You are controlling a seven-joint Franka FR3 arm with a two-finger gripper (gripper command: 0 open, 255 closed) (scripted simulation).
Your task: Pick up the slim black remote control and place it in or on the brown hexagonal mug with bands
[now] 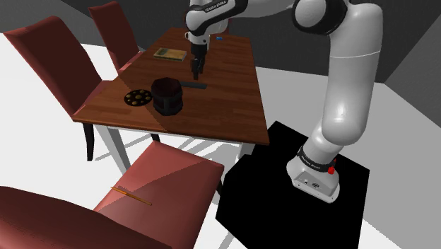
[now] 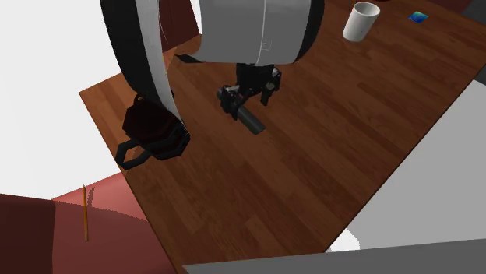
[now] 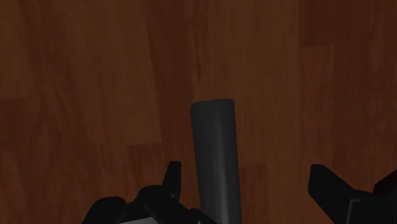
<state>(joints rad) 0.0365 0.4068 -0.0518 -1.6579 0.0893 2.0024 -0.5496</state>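
The slim dark remote lies flat on the wooden table. My gripper hovers just above it, open. In the wrist view the remote runs lengthwise between the fingers, close to one fingertip and far from the other; neither touches it. The dark brown faceted mug stands upright a short way from the remote, toward the shoulder view's left, its handle toward the table edge.
A dark round dish sits beside the mug, a flat book farther back. A white cup and a small blue item stand at the far end. Red chairs surround the table; a pencil lies on one seat.
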